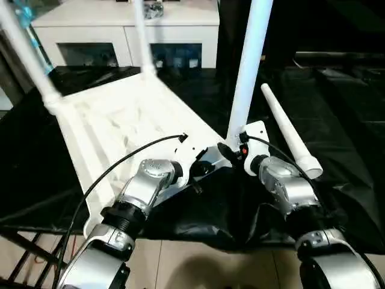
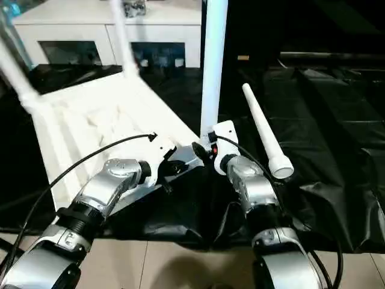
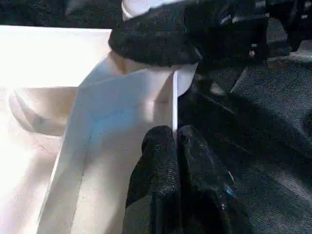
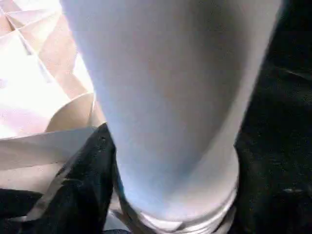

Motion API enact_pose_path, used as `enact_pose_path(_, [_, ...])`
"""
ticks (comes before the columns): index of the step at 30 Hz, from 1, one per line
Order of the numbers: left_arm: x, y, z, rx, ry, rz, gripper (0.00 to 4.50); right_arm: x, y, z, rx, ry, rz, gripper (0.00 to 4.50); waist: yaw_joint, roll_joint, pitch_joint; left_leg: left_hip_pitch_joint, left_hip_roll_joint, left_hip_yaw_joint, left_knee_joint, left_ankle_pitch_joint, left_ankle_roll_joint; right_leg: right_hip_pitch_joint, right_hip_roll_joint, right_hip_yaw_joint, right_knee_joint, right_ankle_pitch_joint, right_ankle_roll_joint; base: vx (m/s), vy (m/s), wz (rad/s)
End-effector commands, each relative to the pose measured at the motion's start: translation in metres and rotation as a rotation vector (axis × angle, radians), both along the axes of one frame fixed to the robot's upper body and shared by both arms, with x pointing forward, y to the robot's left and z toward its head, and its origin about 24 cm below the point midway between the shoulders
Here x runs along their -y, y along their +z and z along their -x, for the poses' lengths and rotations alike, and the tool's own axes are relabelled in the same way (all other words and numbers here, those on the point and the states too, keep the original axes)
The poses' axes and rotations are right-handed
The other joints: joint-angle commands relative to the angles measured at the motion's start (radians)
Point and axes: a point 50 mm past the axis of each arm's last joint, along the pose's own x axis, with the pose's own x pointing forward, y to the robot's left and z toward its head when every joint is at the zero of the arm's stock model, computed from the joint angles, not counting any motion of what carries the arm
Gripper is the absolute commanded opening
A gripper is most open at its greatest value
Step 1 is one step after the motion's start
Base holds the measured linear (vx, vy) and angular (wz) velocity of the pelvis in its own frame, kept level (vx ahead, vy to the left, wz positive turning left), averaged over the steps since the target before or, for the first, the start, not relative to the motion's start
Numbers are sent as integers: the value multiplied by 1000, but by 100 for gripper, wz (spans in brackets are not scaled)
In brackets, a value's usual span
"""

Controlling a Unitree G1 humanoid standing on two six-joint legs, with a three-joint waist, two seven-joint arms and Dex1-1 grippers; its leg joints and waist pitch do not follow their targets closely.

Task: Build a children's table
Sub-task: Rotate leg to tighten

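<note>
The white tabletop (image 1: 114, 126) lies upside down on black sheeting, ribbed side up. Two legs (image 1: 27, 54) (image 1: 141, 36) stand in its far corner sockets. A third leg (image 1: 248, 72) stands upright at the near right corner, and my right gripper (image 1: 231, 150) is shut around its base; the right wrist view has the leg (image 4: 170, 97) against a black finger (image 4: 83, 185). My left gripper (image 3: 174, 141) is shut on the tabletop's thin rim wall (image 3: 174, 102) just beside that corner. A fourth leg (image 1: 289, 135) lies loose on the sheeting to the right.
A white cabinet (image 1: 120, 30) with glass-fronted compartments stands behind the work. Black sheeting (image 1: 349, 120) covers the surface and hangs wrinkled over its near edge. A black cable (image 1: 120, 162) loops over my left forearm. Tan floor shows below.
</note>
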Motion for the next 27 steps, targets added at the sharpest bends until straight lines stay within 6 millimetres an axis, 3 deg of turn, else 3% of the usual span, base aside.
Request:
enact_pose_path(1, [18, 19, 1, 75, -105, 46, 0, -29, -16, 13, -78, 160, -17, 367, 8, -9, -68, -6, 27, -11, -67, -192, 83, 56, -54, 41, -80, -276, -204, 0, 0, 0])
enact_pose_path(4, [15, 18, 4, 74, -136, 47, 0, -28, -13, 12, -52, 200, -5, 380, 8, -6, -69, -9, 28, -10, -65, -168, 93, 59, -54, 41, -74, -227, -220, 0, 0, 0])
enact_pose_path(5, [11, 18, 8, 76, -199, 46, 0, -25, -6, 15, -19, 300, -11, 380, 8, -6, -70, -7, 29, -10, -65, -164, 96, 60, -54, 41, -72, -215, -225, 0, 0, 0])
enact_pose_path(6, [11, 18, 8, 76, -199, 46, 0, -25, -6, 15, -19, 300, -11, 380, 10, -6, -72, -7, 30, -11, -63, -158, 107, 62, -53, 41, -68, -184, -235, 0, 0, 0])
enact_pose_path(10, [-7, 16, 19, 39, -354, 32, 0, -9, 7, 34, 1, 594, -18, 380, 28, -2, -73, -1, 36, -8, -62, -130, 139, 63, -51, 45, -55, -83, -269, 0, 0, 0])
enact_pose_path(12, [-12, 16, 22, 18, -390, 22, 0, -3, 9, 39, -6, 661, -7, 380, 35, -2, -70, 2, 38, -6, -63, -136, 142, 59, -49, 45, -57, -85, -272, 0, 0, 0])
enact_pose_path(14, [-17, 17, 25, 6, -432, 16, 0, 4, 11, 44, -22, 719, -4, 380, 53, 0, -69, 7, 40, -3, -65, -163, 118, 55, -51, 47, -59, -135, -267, 0, 0, 0])
enact_pose_path(16, [-19, 17, 26, 2, -459, 15, 0, 8, 13, 47, -32, 749, 0, 380, 56, 0, -66, 8, 41, -3, -69, -185, 99, 54, -51, 48, -61, -162, -260, 0, 0, 0])
enact_pose_path(17, [-22, 17, 28, -9, -489, 11, 0, 12, 14, 50, -44, 788, 8, 380, 59, 5, -67, 8, 40, -4, -68, -185, 91, 55, -53, 49, -60, -168, -253, 0, 0, 0])
enact_pose_path(19, [-25, 17, 30, -17, -517, 9, 0, 15, 15, 53, -58, 817, 15, 380, 60, 0, -68, 7, 39, -4, -68, -176, 92, 58, -51, 48, -61, -160, -251, 0, 0, 0])
enact_pose_path(23, [-32, 18, 35, -40, -578, 5, 0, 20, 15, 60, -90, 881, 38, 380, 65, 2, -67, 5, 39, -3, -66, -160, 97, 56, -53, 49, -60, -164, -247, 0, 0, 0])
enact_pose_path(27, [-36, 18, 37, -50, -598, 5, 0, 18, 13, 65, -104, 908, 40, 347, 69, 2, -66, 8, 40, -3, -68, -173, 83, 54, -53, 50, -65, -199, -237, 0, 0, 0])
